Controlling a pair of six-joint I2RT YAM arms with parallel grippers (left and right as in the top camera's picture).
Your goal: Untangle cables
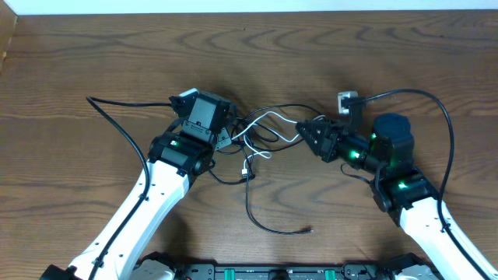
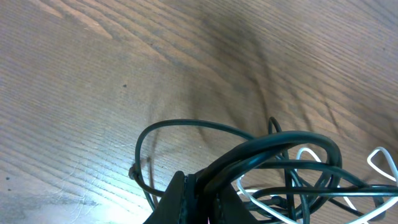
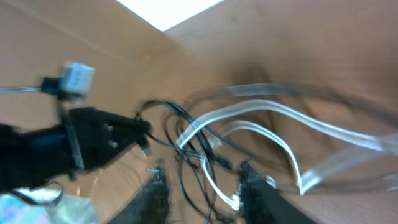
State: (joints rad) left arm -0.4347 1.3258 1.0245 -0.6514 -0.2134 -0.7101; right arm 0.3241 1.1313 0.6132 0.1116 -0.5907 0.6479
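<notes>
- The left pincer (image 2: 189, 200) is fully closed on a bundle of thin, flexible black cords (image 2: 261, 144). The cords leave its tips and bend away in an arc in front of it. I judge that it works as an anchor, so the knot does not slide when the other side pulls.
- The right pincer (image 3: 208, 193) stands partly open, its 2 fingers (image 3: 155, 194) apart. Strands of the tangle pass through the gap, but none looks clamped. This view is blurred, so I cannot be fully sure.
- A thin, glossy white cord (image 3: 261, 104) makes 2 loops just ahead of the right pincer, probably the strand it aims at.
- From above, the tangle hangs between the 2 pincers above the brown wooden table (image 1: 373, 47). It touches the left pincer and hangs just in front of the right one. 1 of the black cords trails from the knot back toward the arms' bases and ends in a small plug (image 1: 309, 230), lying free.
- The loops are crossed, so the work seems far from done. The next move calls for closing on the white cord alone; if a black strand is caught too, the knot may tighten.
</notes>
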